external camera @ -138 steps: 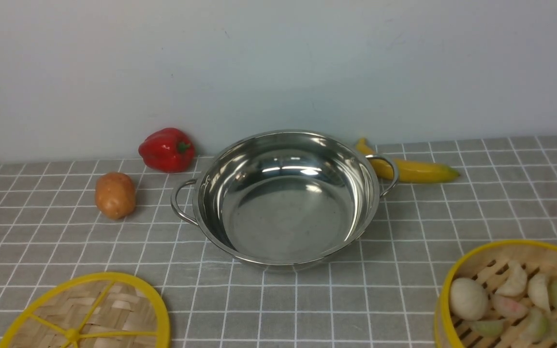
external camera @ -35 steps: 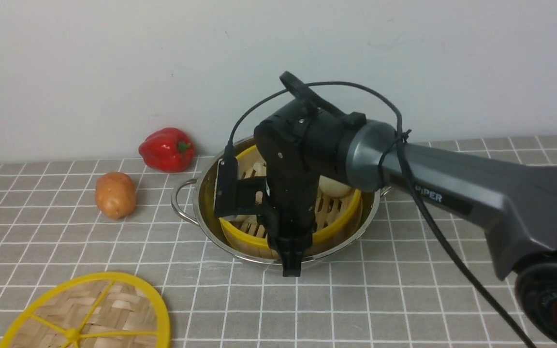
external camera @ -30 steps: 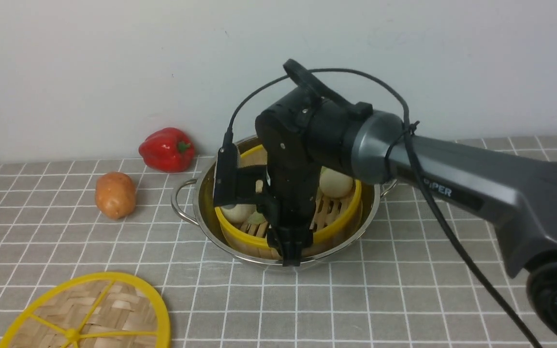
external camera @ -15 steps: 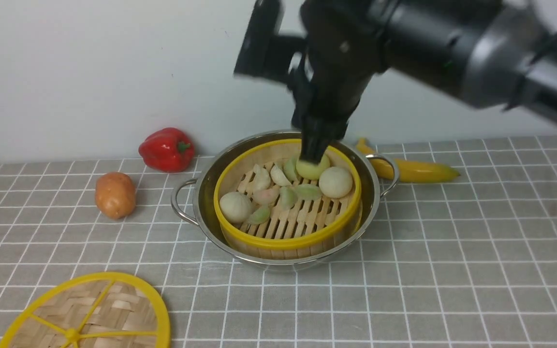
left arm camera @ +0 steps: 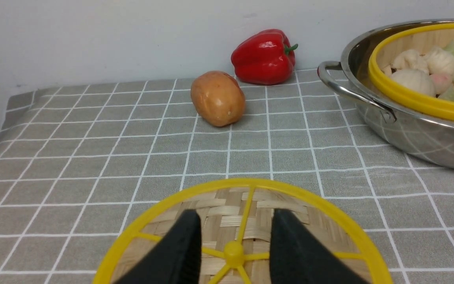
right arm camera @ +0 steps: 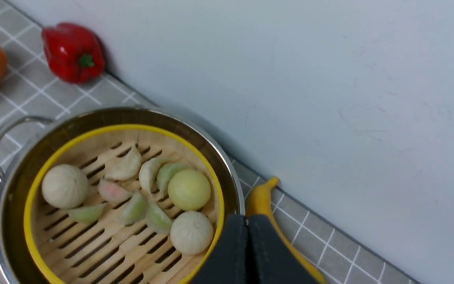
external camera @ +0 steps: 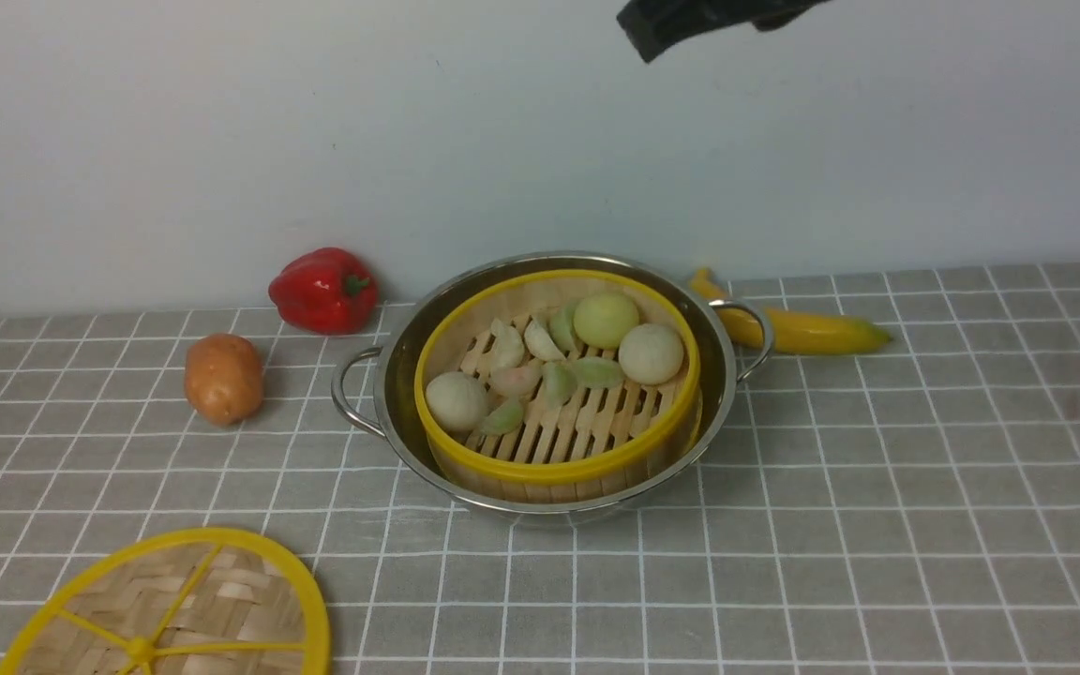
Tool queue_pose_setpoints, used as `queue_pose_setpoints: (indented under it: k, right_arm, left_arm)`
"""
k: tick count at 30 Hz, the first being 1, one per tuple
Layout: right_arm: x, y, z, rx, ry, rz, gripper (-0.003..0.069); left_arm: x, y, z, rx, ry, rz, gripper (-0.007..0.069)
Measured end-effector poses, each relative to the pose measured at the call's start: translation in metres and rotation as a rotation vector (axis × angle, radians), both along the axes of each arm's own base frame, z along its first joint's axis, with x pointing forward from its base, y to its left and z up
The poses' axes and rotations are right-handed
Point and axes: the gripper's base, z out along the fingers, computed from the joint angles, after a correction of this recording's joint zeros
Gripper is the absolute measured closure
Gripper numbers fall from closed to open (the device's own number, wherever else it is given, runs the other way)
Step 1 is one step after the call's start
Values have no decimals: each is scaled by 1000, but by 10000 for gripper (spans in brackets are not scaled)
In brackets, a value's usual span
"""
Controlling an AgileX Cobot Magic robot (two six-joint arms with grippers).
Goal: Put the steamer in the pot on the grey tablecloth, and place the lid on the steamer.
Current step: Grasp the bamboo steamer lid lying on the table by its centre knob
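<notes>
Half done: steamer (external camera: 554,466) sits in the pot (external camera: 399,384) on the grey tablecloth (external camera: 877,516), lid (external camera: 174,609) waits at the pot's 7 o'clock under the spread-apart left tool (left arm camera: 235,217) (no grip yet), right tool (right arm camera: 247,221) pinched together, empty.

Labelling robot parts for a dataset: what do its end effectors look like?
The left end effector has two matte black fingers, broad at the base, tapering to rounded tips. The right end effector has dark grey tapered fingers. The front view shows only a black arm fragment; no cables or markings visible.
</notes>
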Motion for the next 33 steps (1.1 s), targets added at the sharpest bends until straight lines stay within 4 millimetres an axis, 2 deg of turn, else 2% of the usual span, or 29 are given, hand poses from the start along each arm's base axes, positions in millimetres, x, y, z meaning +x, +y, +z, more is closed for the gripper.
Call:
queue_pose_setpoints:
  k: [5, 7, 9, 10, 15, 16, 17, 18, 20, 22, 23, 24, 26, 29, 31, 33]
  right_arm:
    - [3, -16, -2, -9, -10, -56, 664]
    - [-3, -38, -15, 38, -9, -105, 660]
    - [-11, -50, -22, 76, -26, -110, 659]
    - [-19, -62, -30, 110, -44, -113, 657]
    - [-77, -140, -96, 290, -140, -177, 649]
    - [-90, -154, -114, 317, -164, -197, 648]
    - [-107, -169, -140, 340, -179, -220, 645]
    - [-110, -173, -144, 344, -187, -232, 645]
    - [-147, -193, -178, 400, -289, -248, 638]
    - [-169, -202, -196, 423, -377, -250, 632]
    - [-171, -203, -197, 423, -389, -256, 632]
    - [-187, -207, -211, 439, -457, -258, 628]
    - [-203, -210, -228, 446, -514, -265, 622]
    - [-216, -212, -248, 451, -555, -268, 618]
    - [-222, -213, -256, 466, -585, -275, 613]
    - [-226, -214, -256, 498, -607, -287, 610]
  left_arm:
    - [0, 0, 0, 0, 0, 0, 382]
    - [0, 0, 0, 0, 0, 0, 382]
    - [0, 0, 0, 0, 0, 0, 382]
    - [0, 0, 0, 0, 0, 0, 382]
    - [0, 0, 0, 0, 0, 0, 382]
    - [0, 0, 0, 0, 0, 0, 382]
    - [0, 0, 0, 0, 0, 0, 382]
    - [0, 0, 0, 0, 0, 0, 382]
    - [0, 0, 0, 0, 0, 0, 382]
    - [0, 0, 0, 0, 0, 0, 382]
    - [0, 0, 0, 0, 0, 0, 382]
    - [0, 0, 0, 0, 0, 0, 382]
    - [0, 0, 0, 0, 0, 0, 382]
    - [0, 0, 0, 0, 0, 0, 382]
    - [0, 0, 0, 0, 0, 0, 382]
    - [0, 0, 0, 0, 0, 0, 382]
